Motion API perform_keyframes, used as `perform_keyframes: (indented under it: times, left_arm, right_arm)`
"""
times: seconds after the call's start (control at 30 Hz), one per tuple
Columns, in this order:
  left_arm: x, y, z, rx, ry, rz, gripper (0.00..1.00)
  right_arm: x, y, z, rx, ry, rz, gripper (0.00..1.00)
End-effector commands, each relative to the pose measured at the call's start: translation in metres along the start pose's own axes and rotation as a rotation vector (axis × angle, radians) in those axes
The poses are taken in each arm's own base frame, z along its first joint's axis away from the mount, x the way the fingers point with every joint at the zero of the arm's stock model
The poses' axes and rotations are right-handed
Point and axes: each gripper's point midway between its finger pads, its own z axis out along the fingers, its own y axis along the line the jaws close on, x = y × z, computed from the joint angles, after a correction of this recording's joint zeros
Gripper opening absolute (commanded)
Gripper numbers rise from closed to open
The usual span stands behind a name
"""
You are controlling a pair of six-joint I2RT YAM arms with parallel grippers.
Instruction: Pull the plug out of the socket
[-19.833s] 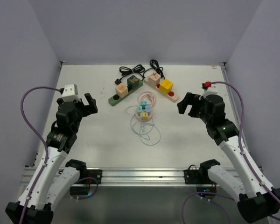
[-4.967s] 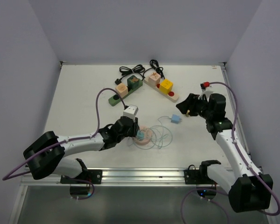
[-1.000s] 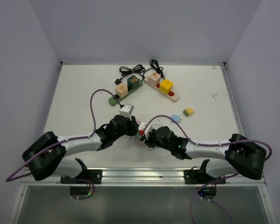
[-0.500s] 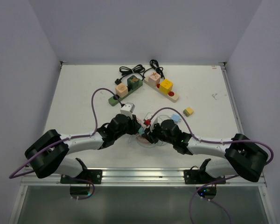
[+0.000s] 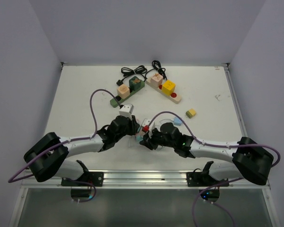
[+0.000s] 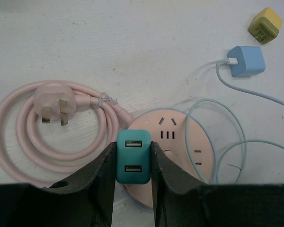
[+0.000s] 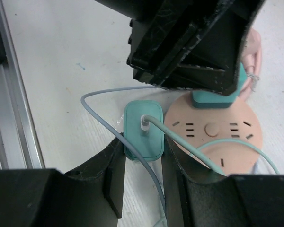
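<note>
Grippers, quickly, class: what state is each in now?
Left gripper: closed on the dark teal two-port USB charger block.
Right gripper: closed on the pale green cabled plug.

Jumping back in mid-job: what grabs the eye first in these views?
Both arms crowd the middle of the table around the pink round socket. The left gripper clamps a teal USB charger at the socket's edge. The right gripper pinches a mint cabled plug just beside the rim.
</note>
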Motion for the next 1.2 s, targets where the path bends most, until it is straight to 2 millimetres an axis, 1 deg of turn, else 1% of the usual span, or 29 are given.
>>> perform_keyframes:
  times: [0.0,0.03,0.07,0.1,0.13,0.17,0.2,0.23,0.27,0.3,0.33,0.37,0.4,0.5,0.53,0.6,0.7,0.73,0.77,0.8,0.83,0.87,0.9,0.93,1.0,1.17]
  left_arm:
    - [0.016,0.028,-0.003,-0.116,0.073,0.069,0.00]
    - [0.015,0.028,-0.003,-0.117,0.071,0.070,0.00]
    - [0.011,0.026,-0.002,-0.115,0.065,0.069,0.00]
    - [0.010,0.025,-0.003,-0.115,0.067,0.067,0.00]
    - [0.008,0.025,-0.003,-0.117,0.065,0.066,0.00]
    - [0.003,0.023,-0.002,-0.120,0.057,0.062,0.00]
    - [0.003,0.023,-0.003,-0.124,0.060,0.057,0.00]
    - [0.002,0.023,-0.002,-0.132,0.058,0.054,0.00]
    - [0.001,0.024,-0.002,-0.145,0.062,0.043,0.00]
    - [-0.001,0.025,-0.002,-0.153,0.060,0.039,0.00]
    - [-0.002,0.028,-0.001,-0.177,0.056,0.037,0.00]
    - [-0.006,0.028,0.000,-0.191,0.050,0.017,0.00]
    - [-0.004,0.031,0.000,-0.204,0.061,0.014,0.00]
    - [-0.007,0.036,0.000,-0.232,0.049,-0.016,0.00]
    - [-0.008,0.038,0.000,-0.245,0.045,-0.022,0.00]
    - [-0.009,0.038,-0.001,-0.252,0.044,-0.036,0.00]
    - [-0.009,0.038,-0.001,-0.254,0.046,-0.040,0.00]
    - [-0.008,0.038,-0.001,-0.251,0.047,-0.039,0.00]
    - [-0.008,0.037,-0.002,-0.248,0.048,-0.037,0.00]
    - [-0.012,0.035,-0.002,-0.230,0.035,-0.025,0.00]
    - [-0.013,0.033,-0.003,-0.220,0.034,-0.023,0.00]
    - [-0.012,0.033,-0.003,-0.214,0.035,-0.017,0.00]
    - [-0.013,0.031,-0.003,-0.206,0.033,-0.014,0.00]
    - [-0.013,0.031,-0.004,-0.205,0.035,-0.011,0.00]
    - [-0.015,0.031,-0.004,-0.206,0.034,-0.005,0.00]
    - [-0.016,0.031,-0.003,-0.210,0.034,0.002,0.00]
  right_arm:
    - [-0.031,-0.016,-0.014,0.095,-0.080,-0.052,0.01]
    - [-0.025,-0.017,-0.019,0.105,-0.079,-0.042,0.01]
    - [-0.030,-0.021,-0.026,0.137,-0.101,-0.034,0.02]
    - [-0.028,-0.023,-0.030,0.157,-0.098,-0.003,0.02]
    - [-0.022,-0.029,-0.035,0.193,-0.087,0.008,0.03]
    - [-0.019,-0.041,-0.039,0.263,-0.082,0.067,0.04]
    - [-0.016,-0.046,-0.045,0.292,-0.071,0.085,0.04]
    - [-0.009,-0.050,-0.048,0.315,-0.063,0.105,0.06]
    - [-0.002,-0.060,-0.055,0.370,-0.062,0.151,0.07]
    - [-0.002,-0.063,-0.057,0.386,-0.065,0.166,0.07]
    - [0.007,-0.064,-0.058,0.399,-0.050,0.178,0.08]
    - [0.012,-0.067,-0.060,0.425,-0.045,0.208,0.08]
    - [0.021,-0.075,-0.066,0.488,-0.019,0.225,0.08]
    - [0.034,-0.087,-0.075,0.577,-0.009,0.299,0.08]
    - [0.040,-0.094,-0.079,0.603,-0.011,0.327,0.10]
    - [0.043,-0.097,-0.080,0.613,-0.028,0.377,0.13]
    - [0.050,-0.107,-0.085,0.657,-0.012,0.425,0.20]
    - [0.046,-0.110,-0.084,0.663,-0.012,0.437,0.23]
    - [0.050,-0.116,-0.085,0.683,0.006,0.456,0.25]
    - [0.052,-0.117,-0.084,0.683,0.021,0.463,0.27]
    - [0.047,-0.120,-0.083,0.684,0.016,0.467,0.30]
    - [0.048,-0.120,-0.081,0.679,0.029,0.470,0.32]
    - [0.047,-0.119,-0.080,0.671,0.037,0.471,0.41]
    - [0.041,-0.118,-0.078,0.656,0.031,0.466,0.47]
    - [0.034,-0.112,-0.077,0.613,0.032,0.461,0.59]
    - [0.025,-0.099,-0.081,0.551,0.030,0.464,0.67]
